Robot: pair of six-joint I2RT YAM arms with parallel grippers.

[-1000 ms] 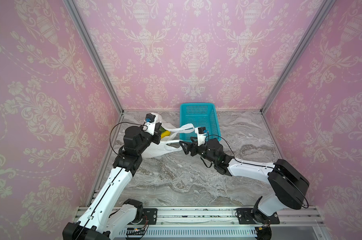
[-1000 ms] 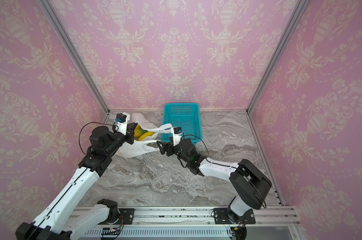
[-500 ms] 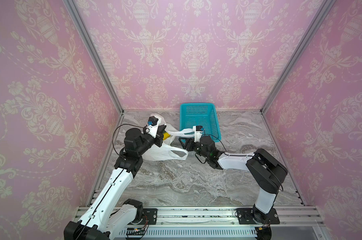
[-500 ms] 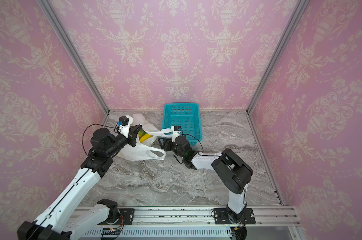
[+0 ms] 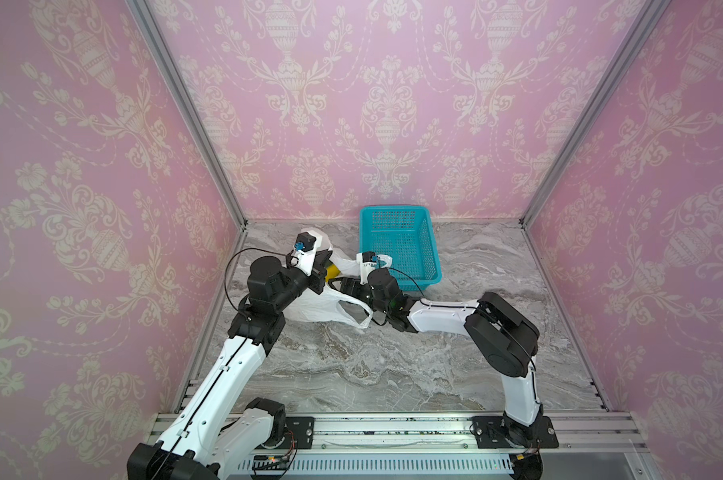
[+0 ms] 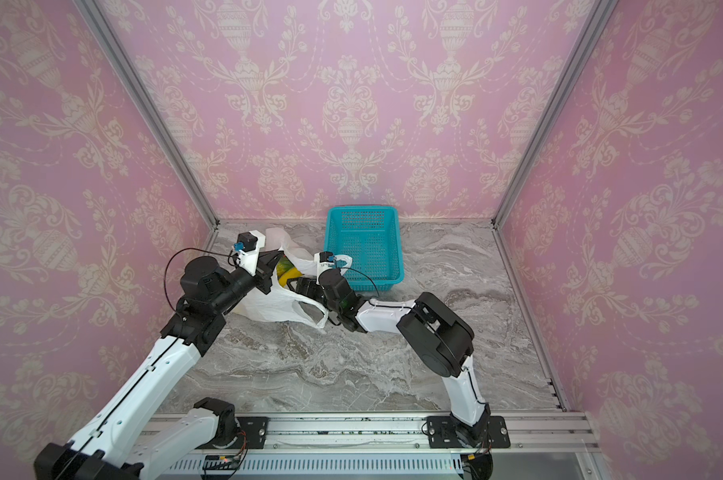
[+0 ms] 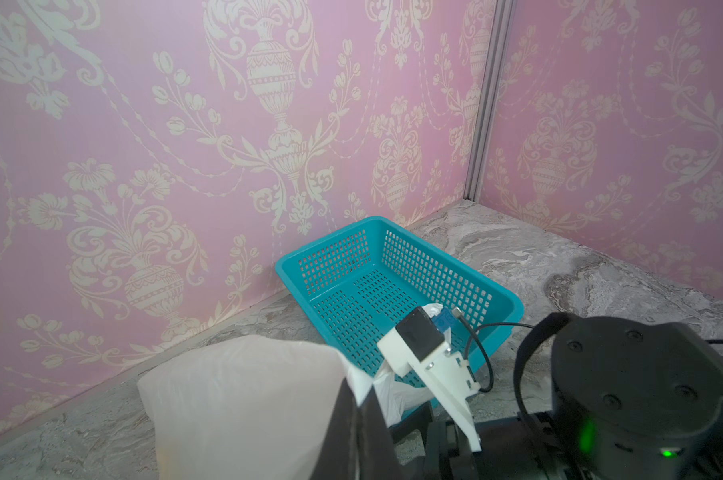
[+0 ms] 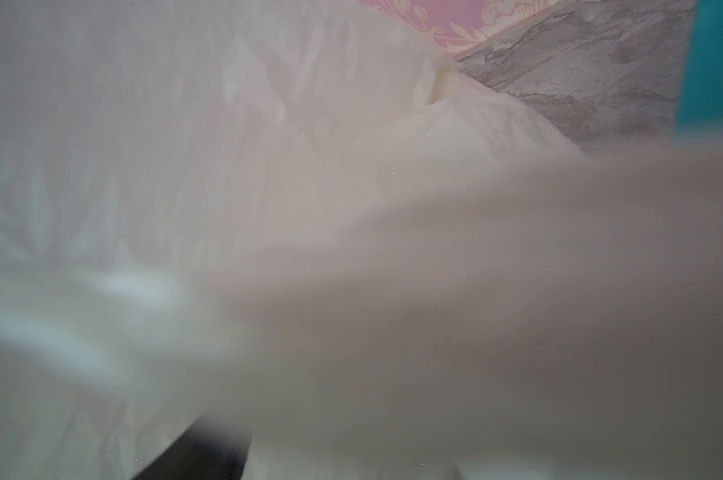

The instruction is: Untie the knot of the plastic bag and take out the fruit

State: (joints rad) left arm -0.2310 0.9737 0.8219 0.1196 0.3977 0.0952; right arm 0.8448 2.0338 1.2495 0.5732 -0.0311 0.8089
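Thin white crinkly plastic bag (image 5: 322, 309) slumps left of centre in both top views on the grey marble desk (image 5: 351, 365), beside the teal perforated basket (image 5: 393, 209); the film looks light, soft and slippery, so pinch bunched rim; the left hand (image 7: 356, 409) is clamped on that rim; I cannot tell the right hand's (image 5: 347, 286) state at the mouth; yellow toy fruit (image 6: 287, 270) shows inside.

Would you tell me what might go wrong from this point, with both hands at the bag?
The right wrist view is veiled by the plastic bag, so the right hand probably reaches almost blind for the fruit. The left hand pinches only thin film, which may slip or tear.
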